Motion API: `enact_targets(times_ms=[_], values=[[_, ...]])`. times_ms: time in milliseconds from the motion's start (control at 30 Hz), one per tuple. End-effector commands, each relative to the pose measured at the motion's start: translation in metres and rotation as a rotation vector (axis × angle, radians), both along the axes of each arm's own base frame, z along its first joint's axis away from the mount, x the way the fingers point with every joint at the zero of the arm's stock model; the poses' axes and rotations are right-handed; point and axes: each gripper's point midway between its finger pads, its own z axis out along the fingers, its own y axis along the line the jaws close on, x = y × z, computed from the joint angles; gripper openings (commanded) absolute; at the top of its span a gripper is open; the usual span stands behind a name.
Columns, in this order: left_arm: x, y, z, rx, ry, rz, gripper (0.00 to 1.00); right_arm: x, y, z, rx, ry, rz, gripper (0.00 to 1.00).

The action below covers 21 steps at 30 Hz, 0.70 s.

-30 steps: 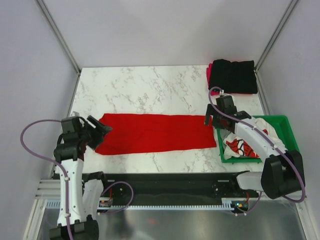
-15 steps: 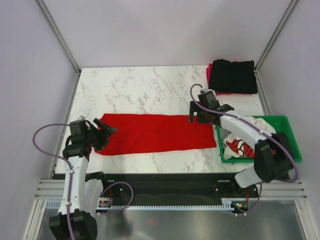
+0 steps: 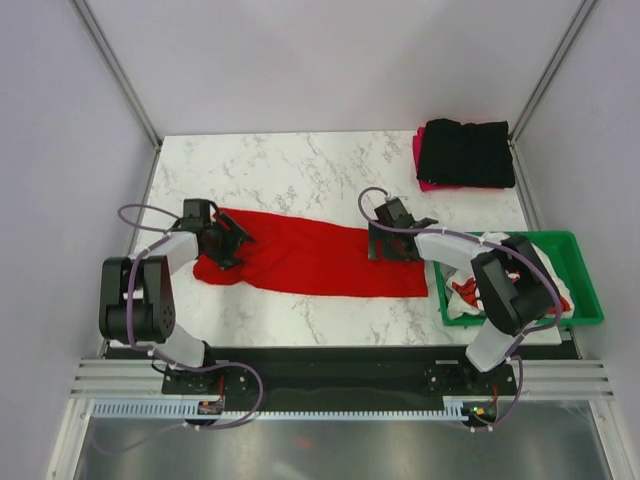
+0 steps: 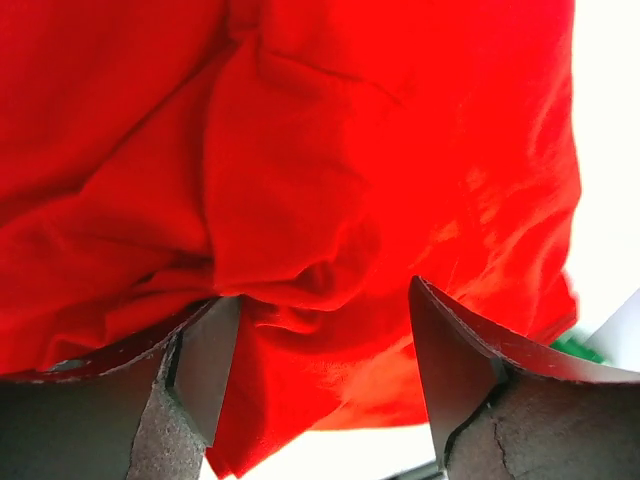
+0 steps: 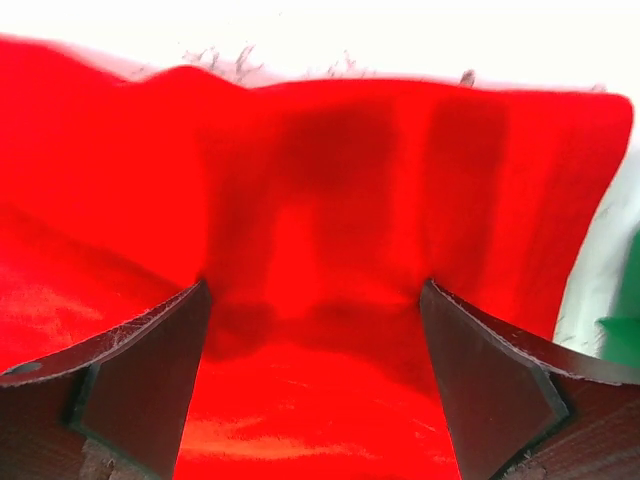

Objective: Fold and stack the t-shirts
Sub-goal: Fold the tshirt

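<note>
A bright red t-shirt [image 3: 310,262] lies as a long folded strip across the middle of the marble table [image 3: 290,170]. My left gripper [image 3: 235,243] sits low on its bunched left end. In the left wrist view the gripper [image 4: 322,295] is open, with rumpled red cloth [image 4: 300,150] between the fingers. My right gripper [image 3: 380,247] is down on the strip's right end. It is open too [image 5: 315,290], astride flat red cloth [image 5: 330,180]. A folded black t-shirt [image 3: 465,150] rests on a magenta one [image 3: 417,148] at the back right.
A green crate [image 3: 548,236] stands at the right edge, next to the right arm, holding white t-shirts with red print [image 3: 465,295]. Its green corner [image 5: 620,340] shows at the right of the right wrist view. Grey walls close in the table on three sides.
Both arms swung inward and down onto the ends of the red t-shirt. Both grippers stayed open. The shirt's left end is now bunched.
</note>
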Motion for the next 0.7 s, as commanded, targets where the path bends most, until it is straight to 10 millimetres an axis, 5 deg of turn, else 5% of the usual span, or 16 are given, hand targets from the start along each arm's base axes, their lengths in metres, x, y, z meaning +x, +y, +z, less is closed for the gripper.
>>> enact_targets(times_ms=[0,33,100,133,200,233,267,333,367,433,500,600,667], values=[[0.041,0.01,-0.01,0.082,-0.049,0.021,0.76,-0.063,0.026,-0.03,0.123,0.166,-0.017,0.93],[0.048,0.012,-0.021,0.093,-0.02,0.03,0.76,-0.077,0.044,-0.023,0.177,0.16,0.008,0.93],[0.082,-0.01,-0.007,0.105,-0.064,-0.011,0.75,-0.107,0.067,-0.03,0.292,0.196,-0.048,0.95],[0.092,-0.014,-0.02,0.117,-0.033,-0.015,0.75,-0.134,0.095,-0.025,0.349,0.219,0.013,0.95],[0.133,-0.043,-0.005,0.116,-0.083,-0.062,0.75,-0.16,0.131,-0.017,0.43,0.235,0.041,0.95],[0.146,-0.058,-0.003,0.102,-0.093,-0.103,0.75,-0.185,0.168,-0.002,0.458,0.237,0.155,0.95],[0.175,-0.091,-0.006,0.077,-0.115,-0.175,0.77,-0.198,0.182,0.004,0.451,0.249,0.21,0.95],[0.195,-0.132,0.002,0.035,-0.137,-0.314,0.77,-0.226,0.206,0.017,0.428,0.259,0.311,0.96],[0.222,-0.16,0.03,0.034,-0.224,-0.363,0.77,-0.223,0.219,0.034,0.441,0.223,0.322,0.96],[0.233,-0.182,0.062,0.013,-0.303,-0.431,0.78,-0.229,0.223,0.056,0.454,0.205,0.348,0.97],[0.248,-0.199,0.121,-0.025,-0.443,-0.479,0.81,-0.229,0.219,0.069,0.444,0.182,0.356,0.97],[0.254,-0.193,0.197,0.007,-0.597,-0.491,0.89,-0.221,0.215,0.098,0.43,0.117,0.364,0.98],[0.248,-0.178,0.228,0.027,-0.642,-0.484,0.92,-0.207,0.215,0.123,0.421,0.04,0.378,0.98]])
